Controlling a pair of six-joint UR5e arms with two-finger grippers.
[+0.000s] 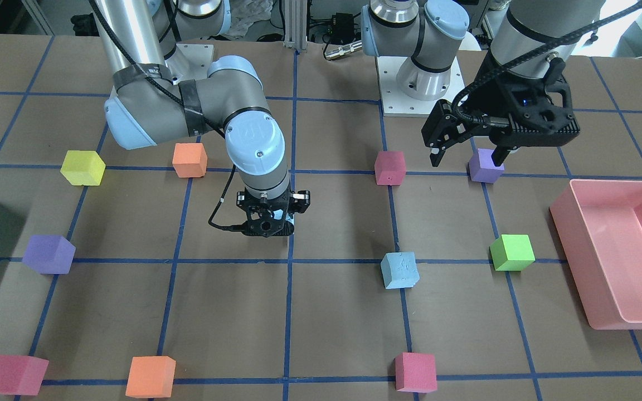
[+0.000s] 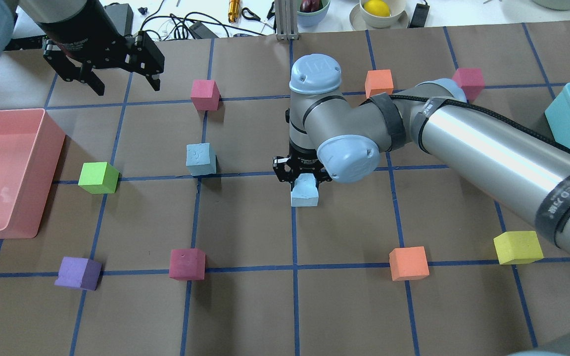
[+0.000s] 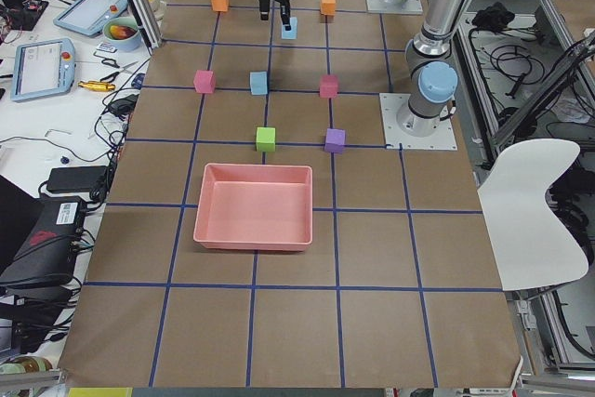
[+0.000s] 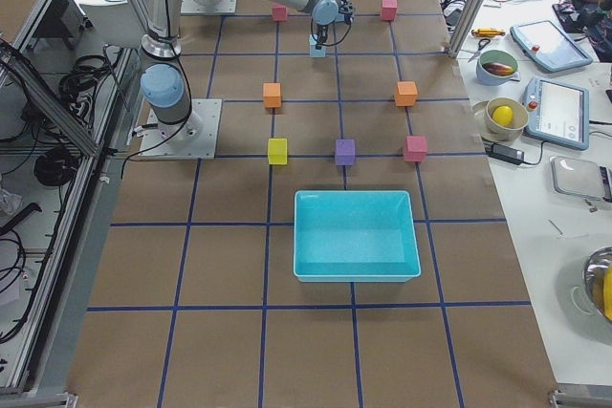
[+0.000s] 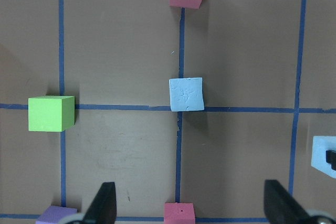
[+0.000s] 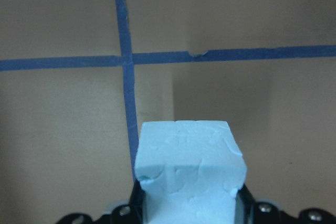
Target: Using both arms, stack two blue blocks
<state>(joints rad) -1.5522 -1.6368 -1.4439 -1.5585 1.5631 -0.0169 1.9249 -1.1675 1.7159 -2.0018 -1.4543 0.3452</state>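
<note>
Near the middle of the tabletop (image 2: 245, 306), just beside a tape crossing, the held block (image 2: 305, 194) is sitting between the fingers of the right gripper (image 2: 300, 178), which is pinching it by two opposite side faces. It is not touching the tabletop. Its foam is looking light and soft, with dents and scuffs showing in the wrist view, so it is probably giving a little under a squeeze and not slipping. Flat opposite sides at about mid-height are looking like the best hold. The free block (image 2: 201, 159), the same pale blue with a pitted top, is lying well apart toward the robot's left, beside a tape line. The left gripper (image 2: 127, 86) is hanging above the tabletop, spread wide and holding nothing.
</note>
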